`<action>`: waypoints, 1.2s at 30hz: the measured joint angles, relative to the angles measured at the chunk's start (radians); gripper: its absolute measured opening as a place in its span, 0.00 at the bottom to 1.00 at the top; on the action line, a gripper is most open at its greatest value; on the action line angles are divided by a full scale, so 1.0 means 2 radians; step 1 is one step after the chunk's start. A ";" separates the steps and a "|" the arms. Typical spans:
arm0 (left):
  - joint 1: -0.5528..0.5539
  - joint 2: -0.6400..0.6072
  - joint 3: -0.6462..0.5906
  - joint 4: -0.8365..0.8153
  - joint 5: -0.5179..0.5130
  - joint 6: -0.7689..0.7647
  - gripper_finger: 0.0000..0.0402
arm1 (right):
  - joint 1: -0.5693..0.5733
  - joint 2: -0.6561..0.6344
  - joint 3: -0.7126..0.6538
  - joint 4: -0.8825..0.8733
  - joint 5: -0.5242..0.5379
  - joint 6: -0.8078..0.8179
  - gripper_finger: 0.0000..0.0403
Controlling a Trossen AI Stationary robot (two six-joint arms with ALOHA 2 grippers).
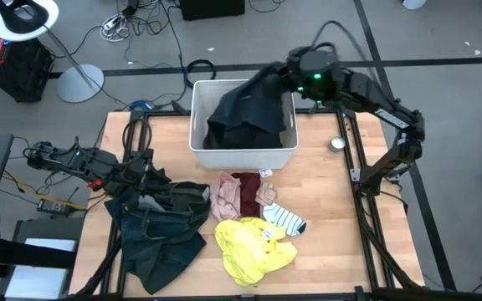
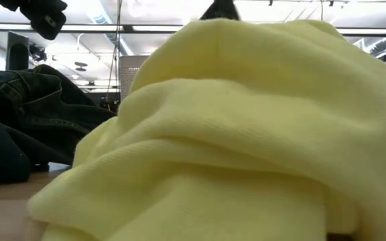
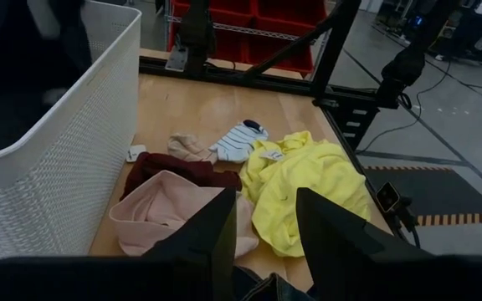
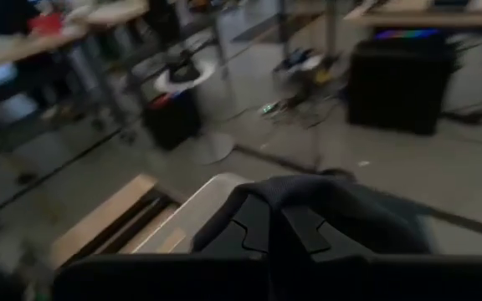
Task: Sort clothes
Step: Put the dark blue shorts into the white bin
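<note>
So our right gripper (image 1: pixel 284 77) was up over the white rectangular plastic bin (image 1: pixel 197 100) at the back of the light wooden table (image 1: pixel 333 217), and it had a big dark navy fabric garment (image 1: pixel 245 113) pinched between its fingers. The cloth draped down from the gripper into the bin, with most of it already bunched inside. In the right wrist view the dark fabric (image 4: pixel 325 209) wrapped right over the fingers, so they looked clamped on it, and the bin's pale rim (image 4: pixel 192 219) showed just below.

Our left gripper (image 1: pixel 145 180) was held well up at the left side of the table, right at the edge of the large dark green crumpled garment (image 1: pixel 161 234) that was spread over the front left of the table. From the left wrist view its two dark fingers (image 3: pixel 212 242) stood apart with a clear gap and nothing between them.

The rest of the clothes were lying in a loose cluster in front of the bin: a pale pink soft piece (image 1: pixel 226 195) beside a maroon piece (image 1: pixel 248 191), a small white-and-dark striped sock-like piece (image 1: pixel 285 220) just to the right of those, and a bright yellow knit garment (image 1: pixel 252 245) nearest the front edge. In the low view that yellow one (image 2: pixel 246 134) filled nearly everything, with the dark green garment (image 2: pixel 25 114) behind it to the left.
</note>
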 joint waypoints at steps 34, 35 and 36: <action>0.000 0.000 0.000 -0.023 0.016 0.000 0.33 | -0.095 0.313 0.000 -0.084 -0.333 0.135 0.10; 0.000 0.000 0.000 -0.023 0.016 0.000 0.33 | -0.096 0.314 0.000 -0.084 -0.336 0.136 0.13; 0.000 0.000 0.000 -0.023 0.016 0.000 0.33 | -0.096 0.314 0.000 -0.084 -0.338 0.137 0.15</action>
